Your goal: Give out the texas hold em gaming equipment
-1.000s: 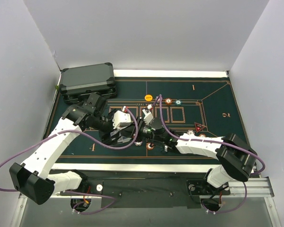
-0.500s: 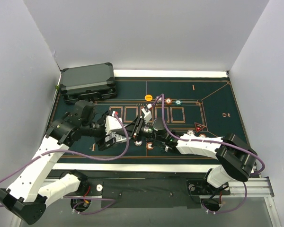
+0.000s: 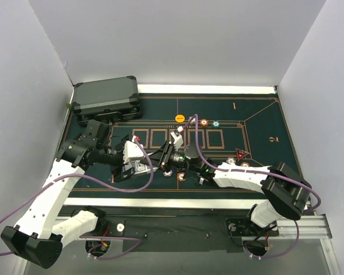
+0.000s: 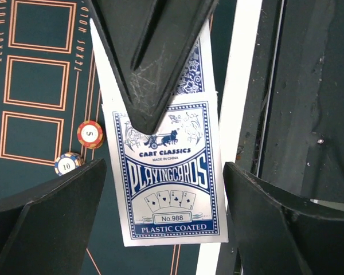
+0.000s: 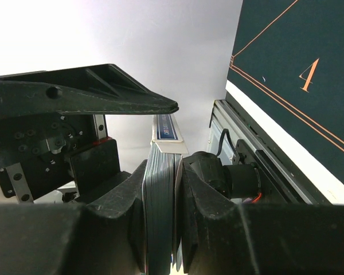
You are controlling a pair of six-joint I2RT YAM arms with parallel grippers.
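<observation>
My right gripper (image 5: 163, 166) is shut on a blue-and-white playing-card box (image 4: 167, 143), and the card edges (image 5: 159, 206) show between its fingers under the open flap. In the top view it (image 3: 159, 159) holds the box over the green mat's near middle. My left gripper (image 4: 163, 189) is open, one finger (image 4: 51, 217) on each side of the box's free end, and neither touches it; in the top view it (image 3: 132, 166) faces the right gripper. A red chip (image 4: 90, 134) and a blue chip (image 4: 67, 164) lie on the mat beside the box.
A dark grey case (image 3: 106, 98) stands at the mat's back left. Orange (image 3: 180, 118), red (image 3: 203, 122) and teal (image 3: 216, 124) chips lie mid-mat, and more chips (image 3: 238, 164) lie near the right arm. The mat's (image 3: 264, 132) white near edge (image 4: 232, 114) runs beside the box.
My left arm has swung back to the left and its gripper has moved nearer and left. The right gripper, with the card box, has followed slightly left.
</observation>
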